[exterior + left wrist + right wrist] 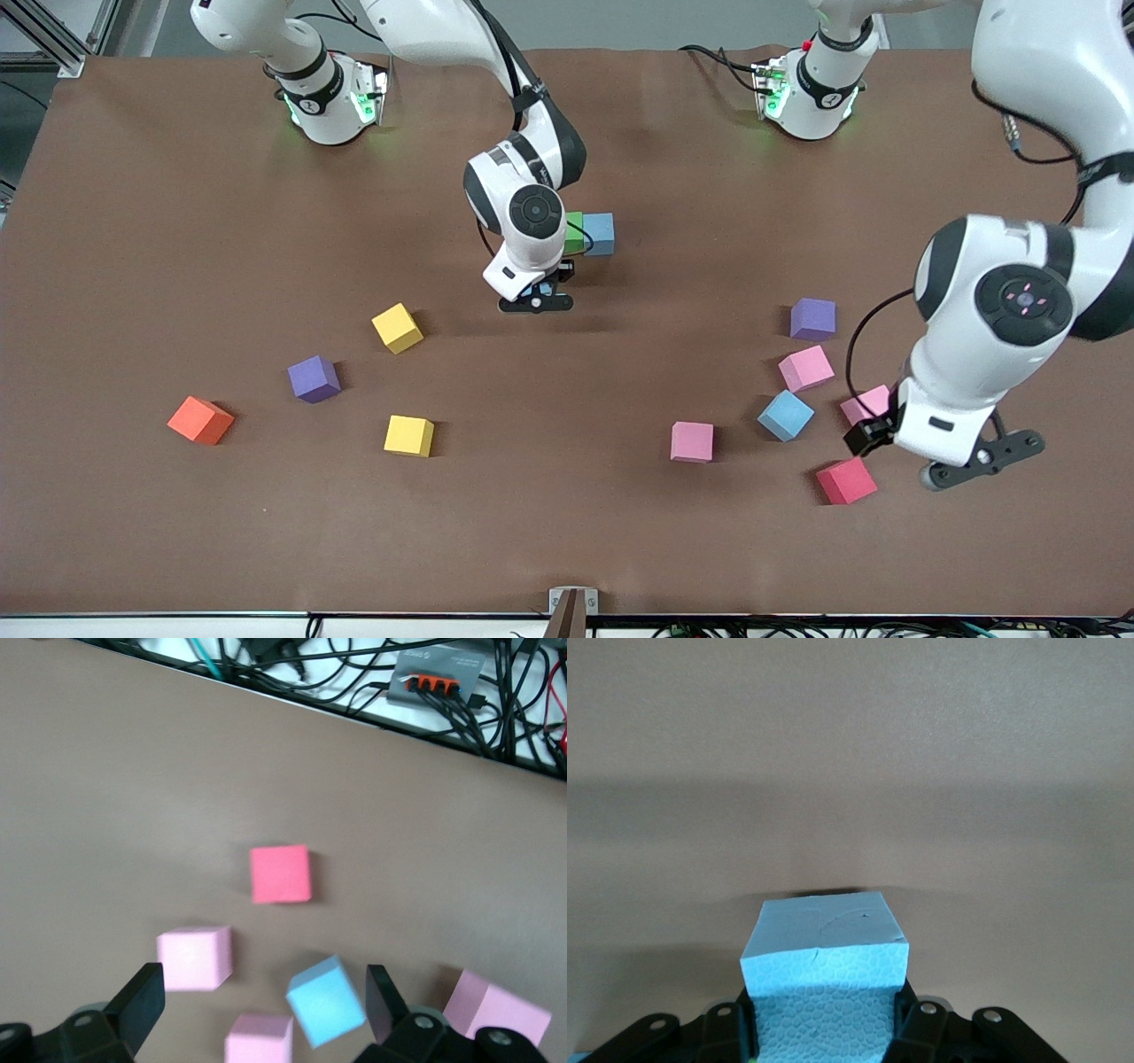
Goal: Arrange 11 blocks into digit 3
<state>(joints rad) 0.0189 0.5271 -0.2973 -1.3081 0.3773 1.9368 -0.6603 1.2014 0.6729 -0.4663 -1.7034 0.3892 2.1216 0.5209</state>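
My right gripper (536,297) is shut on a light blue block (824,974), low over the table's middle, next to a green block (574,232) and a blue block (600,234) that sit side by side. My left gripper (970,461) is open and empty in the air over a cluster at the left arm's end: a red block (846,479), a blue block (785,415) and three pink blocks (806,368), (866,405), (691,441). In the left wrist view the blue block (326,1001) lies between my fingers (142,997), with the red block (281,873) ahead.
A purple block (813,319) lies by the cluster. Toward the right arm's end lie two yellow blocks (397,328), (408,435), another purple block (314,378) and the orange cube (200,420). A small bracket (572,602) sits at the table's front edge.
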